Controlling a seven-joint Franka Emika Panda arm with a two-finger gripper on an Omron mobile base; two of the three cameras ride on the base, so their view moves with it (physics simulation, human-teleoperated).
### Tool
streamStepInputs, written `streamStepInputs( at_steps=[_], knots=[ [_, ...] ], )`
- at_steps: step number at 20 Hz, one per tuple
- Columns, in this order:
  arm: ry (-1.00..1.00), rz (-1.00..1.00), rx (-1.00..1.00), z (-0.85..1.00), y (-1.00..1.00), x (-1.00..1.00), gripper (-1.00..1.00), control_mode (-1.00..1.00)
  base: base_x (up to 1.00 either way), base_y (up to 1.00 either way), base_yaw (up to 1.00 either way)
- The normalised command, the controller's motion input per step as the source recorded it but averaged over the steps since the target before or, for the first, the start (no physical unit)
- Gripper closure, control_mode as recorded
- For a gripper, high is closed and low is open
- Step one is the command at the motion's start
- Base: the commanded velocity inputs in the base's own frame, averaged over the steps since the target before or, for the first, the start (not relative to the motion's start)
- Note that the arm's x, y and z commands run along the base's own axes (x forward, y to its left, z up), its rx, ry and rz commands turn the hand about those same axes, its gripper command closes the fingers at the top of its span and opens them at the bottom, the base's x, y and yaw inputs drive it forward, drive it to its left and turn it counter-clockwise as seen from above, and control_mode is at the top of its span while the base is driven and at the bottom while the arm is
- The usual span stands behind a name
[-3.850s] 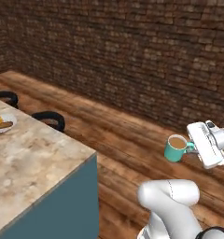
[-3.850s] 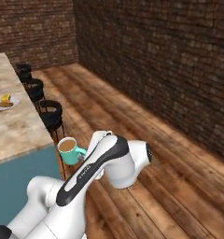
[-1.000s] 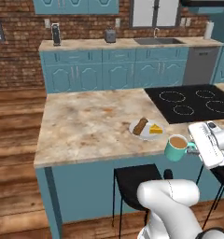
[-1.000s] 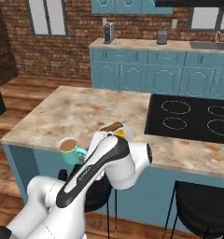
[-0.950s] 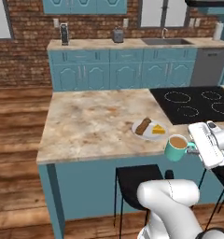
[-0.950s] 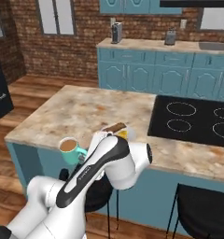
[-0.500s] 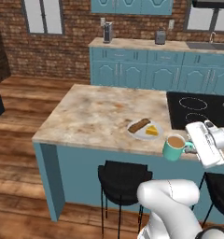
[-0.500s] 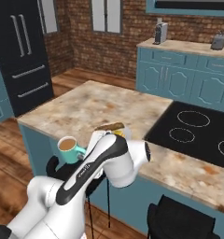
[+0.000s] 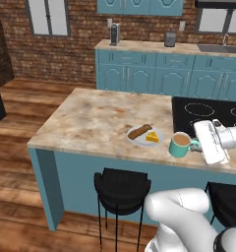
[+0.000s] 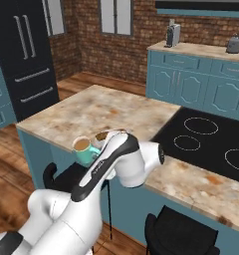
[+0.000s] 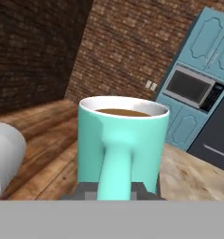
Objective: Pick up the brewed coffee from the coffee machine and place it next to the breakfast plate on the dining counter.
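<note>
Left base view: fingers (image 9: 194,144) grip the coffee mug (image 9: 179,145) by its handle just beside the breakfast plate (image 9: 145,137); keep it level while lowering onto the bench (image 9: 90,118).

Brick walls (image 9: 71,44), wooden floor (image 9: 21,113), teal cabinets (image 9: 139,76), black stools (image 9: 121,189).

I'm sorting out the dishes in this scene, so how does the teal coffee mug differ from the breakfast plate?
The coffee mug is tall, teal and upright, held by its handle in the gripper; the breakfast plate is flat, pale grey and rests on the dining counter. The mug holds light brown coffee; the plate carries a brown sausage-like roll and a yellow-orange wedge. Both are round and small.
</note>
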Motion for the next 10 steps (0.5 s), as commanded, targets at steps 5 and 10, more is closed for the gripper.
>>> streamStepInputs(
  at_steps=[5, 10],
  knots=[
    [-0.06, -0.19, -0.02, -0.06, -0.31, 0.74, 1.0, -1.0, 0.0, 0.0, 0.0],
    [-0.01, -0.19, 0.0, -0.25, -0.54, 0.67, 1.0, -1.0, 0.0, 0.0, 0.0]
  ],
)
